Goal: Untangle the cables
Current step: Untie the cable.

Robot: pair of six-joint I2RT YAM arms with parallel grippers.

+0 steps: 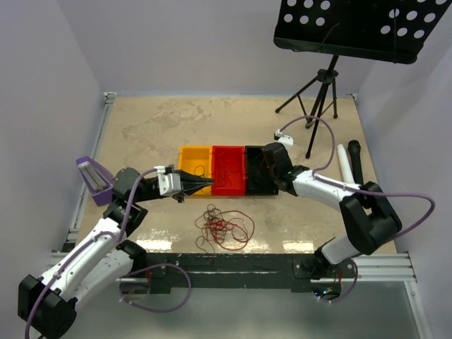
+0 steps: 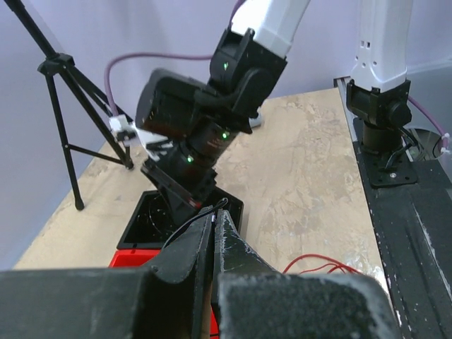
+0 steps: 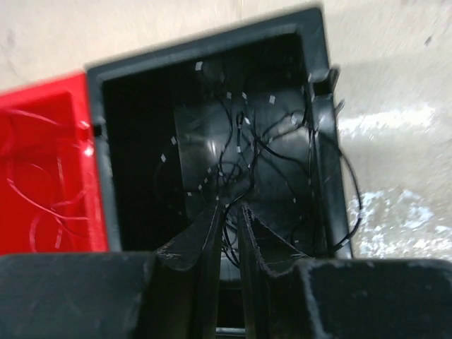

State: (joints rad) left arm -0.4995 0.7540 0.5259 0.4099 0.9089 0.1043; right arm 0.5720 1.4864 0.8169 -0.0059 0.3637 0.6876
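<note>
Cables (image 1: 224, 227): red and dark snarl lying loose on table (image 1: 141, 134), just in front of a row of three bins, yellow bin (image 1: 189, 157), red bin (image 1: 227, 185), black bin (image 3: 212, 42). Curly red strands lie in the red bin, dark strands in the black one. Left gripper (image 2: 214, 215) hangs at the front edge of the yellow and red bins, fingers pressed together on a dark strand (image 2: 185, 226) springing from the tip. Right gripper (image 3: 229, 210) reaches into the black bin, jaws close with a slim gap, dark strands crossing it; grip cannot be told.
</note>
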